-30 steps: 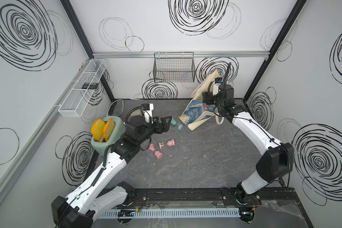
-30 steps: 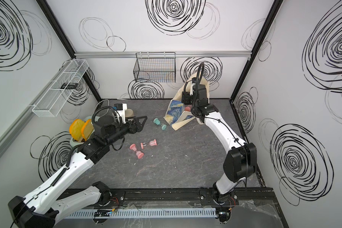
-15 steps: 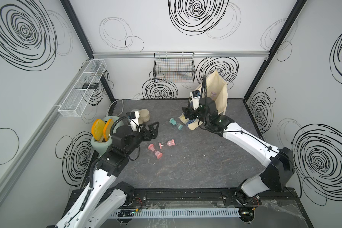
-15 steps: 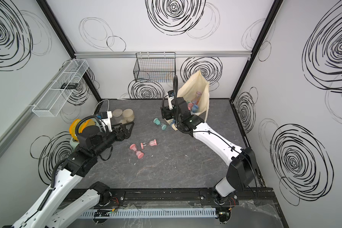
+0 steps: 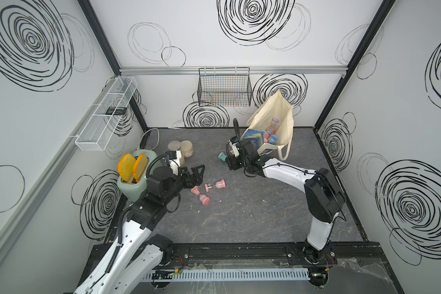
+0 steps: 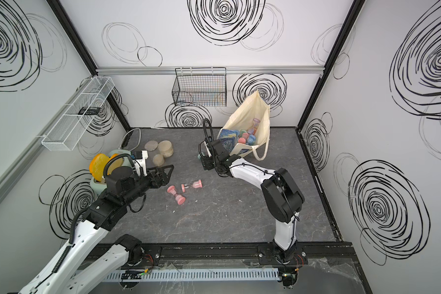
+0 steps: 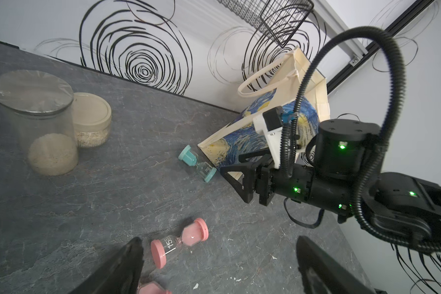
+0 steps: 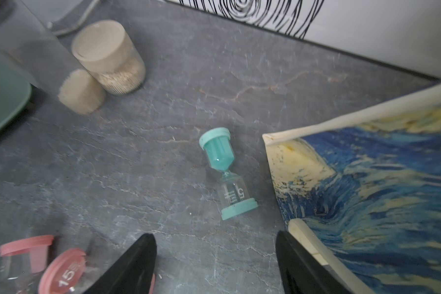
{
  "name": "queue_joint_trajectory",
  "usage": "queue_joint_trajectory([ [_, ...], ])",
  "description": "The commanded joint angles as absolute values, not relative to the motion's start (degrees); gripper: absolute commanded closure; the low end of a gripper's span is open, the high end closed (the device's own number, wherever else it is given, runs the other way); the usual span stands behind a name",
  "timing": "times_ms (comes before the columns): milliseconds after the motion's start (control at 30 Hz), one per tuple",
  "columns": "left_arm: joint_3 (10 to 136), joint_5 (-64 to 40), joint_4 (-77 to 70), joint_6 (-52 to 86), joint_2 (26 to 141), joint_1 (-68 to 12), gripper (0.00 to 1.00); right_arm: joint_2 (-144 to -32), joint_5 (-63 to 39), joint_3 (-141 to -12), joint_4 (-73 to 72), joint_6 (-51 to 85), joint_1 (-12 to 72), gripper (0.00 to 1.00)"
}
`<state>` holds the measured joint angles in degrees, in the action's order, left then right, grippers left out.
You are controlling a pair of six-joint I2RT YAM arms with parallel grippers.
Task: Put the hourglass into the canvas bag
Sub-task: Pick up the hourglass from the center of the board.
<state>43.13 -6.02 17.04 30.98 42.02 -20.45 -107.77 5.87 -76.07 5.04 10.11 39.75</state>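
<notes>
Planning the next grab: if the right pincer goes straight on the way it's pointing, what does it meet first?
Most likely the teal hourglass lying on the tabletop, centred ahead of the open right pincer; the canvas bag lies off that line.

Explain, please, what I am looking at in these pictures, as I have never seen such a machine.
Two robot arms, left arm and right arm, stand at the front of a dark table. Two pictures look down from overhead; the other two come from a camera on each arm's wrist. On the table are a teal hourglass, two pink hourglasses, some jars and a toaster. The canvas bag already contains several hourglasses. Both arms' jaws are open and hold nothing.
</notes>
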Motion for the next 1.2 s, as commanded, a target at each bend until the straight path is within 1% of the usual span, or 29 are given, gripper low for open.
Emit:
queue_joint_trajectory([
  [0,42.04,-7.81,14.40,30.94,42.65,-19.93,0.04,-110.06,4.90,-78.69,5.50,10.52,37.93,0.22],
  [100,41.79,-8.12,13.58,30.94,43.55,-19.91,0.04,-114.12,5.80,-82.17,8.41,10.76,37.40,0.22],
  [267,41.07,-8.10,12.16,31.37,44.54,-19.91,0.04,-118.20,5.44,-83.75,7.08,10.07,37.19,0.22],
  [700,39.99,-8.22,10.59,32.08,45.18,-19.93,0.04,-123.59,5.56,-85.21,5.77,8.20,38.76,0.23],
  [1000,39.67,-8.05,10.66,32.26,44.85,-19.84,0.04,-125.54,3.47,-85.87,4.59,7.78,39.02,0.29],
  [1167,39.64,-7.74,10.72,32.17,44.80,-19.80,0.04,-126.66,2.80,-86.10,4.18,7.49,39.20,0.34],
])
